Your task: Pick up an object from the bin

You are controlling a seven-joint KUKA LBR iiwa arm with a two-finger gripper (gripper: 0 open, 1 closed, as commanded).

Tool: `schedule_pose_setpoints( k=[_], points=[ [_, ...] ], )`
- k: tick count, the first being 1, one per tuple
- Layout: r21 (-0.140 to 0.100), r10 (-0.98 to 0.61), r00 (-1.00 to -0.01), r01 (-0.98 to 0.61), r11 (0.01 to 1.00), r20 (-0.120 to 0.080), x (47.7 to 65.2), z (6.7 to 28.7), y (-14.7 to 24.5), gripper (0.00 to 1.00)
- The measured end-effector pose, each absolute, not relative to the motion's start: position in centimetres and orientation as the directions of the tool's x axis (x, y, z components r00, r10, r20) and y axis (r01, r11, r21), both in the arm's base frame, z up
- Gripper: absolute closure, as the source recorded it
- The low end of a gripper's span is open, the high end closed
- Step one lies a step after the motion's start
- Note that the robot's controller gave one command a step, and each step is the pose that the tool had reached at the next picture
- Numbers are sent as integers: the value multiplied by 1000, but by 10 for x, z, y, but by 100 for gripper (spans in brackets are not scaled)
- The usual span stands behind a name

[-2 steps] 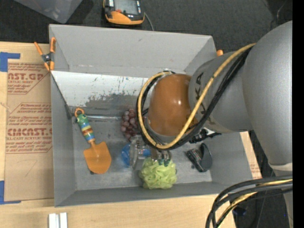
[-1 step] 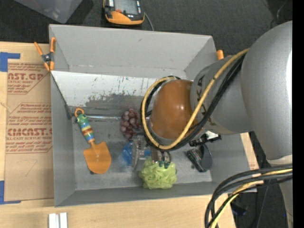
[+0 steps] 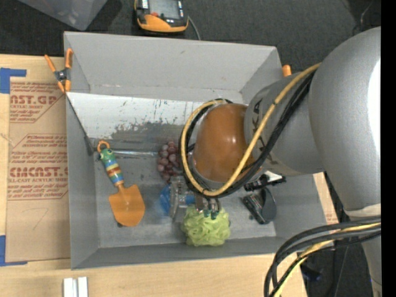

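At the left of the grey bin (image 3: 173,67), a toy shovel (image 3: 125,204) with an orange blade and striped handle is laid flat. Near the middle a purple bunch of toy grapes (image 3: 168,158) is seen, and below it a small blue object (image 3: 164,201). The gripper (image 3: 181,204) is placed just beside that blue object (its opening is masked by the arm's orange cover, so spread or closed cannot be told). A frilly green lettuce-like piece (image 3: 206,228) lies just right of it, with a black object (image 3: 261,205) farther on. The grasp is best centred on one item, so that no neighbour is pinched along.
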State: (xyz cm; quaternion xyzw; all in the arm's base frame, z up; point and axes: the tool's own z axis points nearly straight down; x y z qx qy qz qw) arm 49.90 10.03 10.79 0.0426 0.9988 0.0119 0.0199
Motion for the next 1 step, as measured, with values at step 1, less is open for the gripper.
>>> schedule_pose_setpoints(
  k=[1],
  points=[
    [27,69,-997,68,997,-43,503,145,90,100]
  ],
)
